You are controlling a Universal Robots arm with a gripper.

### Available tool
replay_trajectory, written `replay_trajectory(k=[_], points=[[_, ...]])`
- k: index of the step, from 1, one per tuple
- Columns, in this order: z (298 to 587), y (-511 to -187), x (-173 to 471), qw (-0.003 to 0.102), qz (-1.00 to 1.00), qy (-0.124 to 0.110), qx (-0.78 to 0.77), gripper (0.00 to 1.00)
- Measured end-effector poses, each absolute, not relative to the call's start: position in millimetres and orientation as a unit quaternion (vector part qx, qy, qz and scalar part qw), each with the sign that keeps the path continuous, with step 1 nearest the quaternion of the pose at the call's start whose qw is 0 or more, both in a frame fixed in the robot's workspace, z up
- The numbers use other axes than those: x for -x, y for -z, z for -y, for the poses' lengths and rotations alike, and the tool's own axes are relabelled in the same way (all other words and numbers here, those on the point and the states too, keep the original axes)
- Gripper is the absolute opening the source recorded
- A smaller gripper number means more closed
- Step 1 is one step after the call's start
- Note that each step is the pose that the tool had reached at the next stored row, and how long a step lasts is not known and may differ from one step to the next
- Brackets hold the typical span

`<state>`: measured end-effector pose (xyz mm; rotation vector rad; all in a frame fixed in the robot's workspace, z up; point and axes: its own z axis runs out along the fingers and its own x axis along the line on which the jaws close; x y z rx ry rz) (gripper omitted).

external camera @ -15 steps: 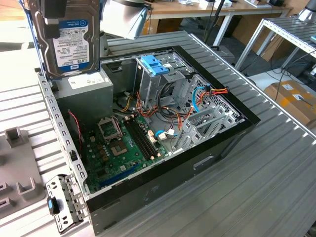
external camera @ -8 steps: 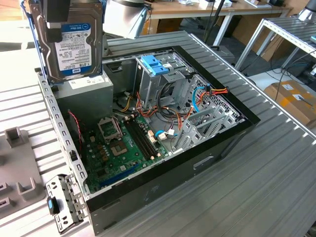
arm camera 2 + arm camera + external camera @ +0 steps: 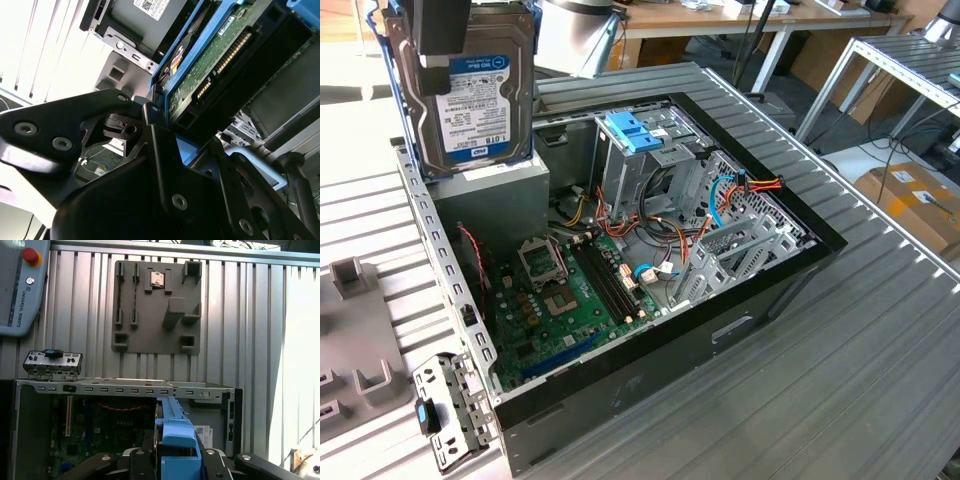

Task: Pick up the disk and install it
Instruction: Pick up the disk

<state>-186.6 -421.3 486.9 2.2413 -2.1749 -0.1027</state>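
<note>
On the exterior view's left, a grey fixture plate (image 3: 355, 340) lies at the edge of the slatted metal desk (image 3: 840, 390). A small metal bracket (image 3: 445, 415) lies just beside the near corner of the open computer case (image 3: 720, 335). Above that end of the case the disk (image 3: 470, 95) hangs upright in the air, over the grey power-supply box (image 3: 490, 200). Its white-and-blue label with black print faces the camera, and blue rails run along its edges. The gripper (image 3: 440, 40) has it from above. In the first wrist view the fingers (image 3: 137, 462) are closed against the blue rail, clamping the disk. In the second wrist view the disk (image 3: 220, 55) shows its green board side and a row of contacts. Inside the case lie the green motherboard (image 3: 560, 300), then a light-blue bracket (image 3: 635, 128) atop the metal cage, then orange and red wires (image 3: 760, 185). A cardboard box (image 3: 920, 205) sits beyond the desk's far right edge.
</note>
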Motion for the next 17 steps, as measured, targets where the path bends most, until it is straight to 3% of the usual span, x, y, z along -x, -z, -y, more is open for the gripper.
replay_trajectory(k=[17], points=[[447,-487,187,0.008,0.696,0.033,-0.717,0.37]])
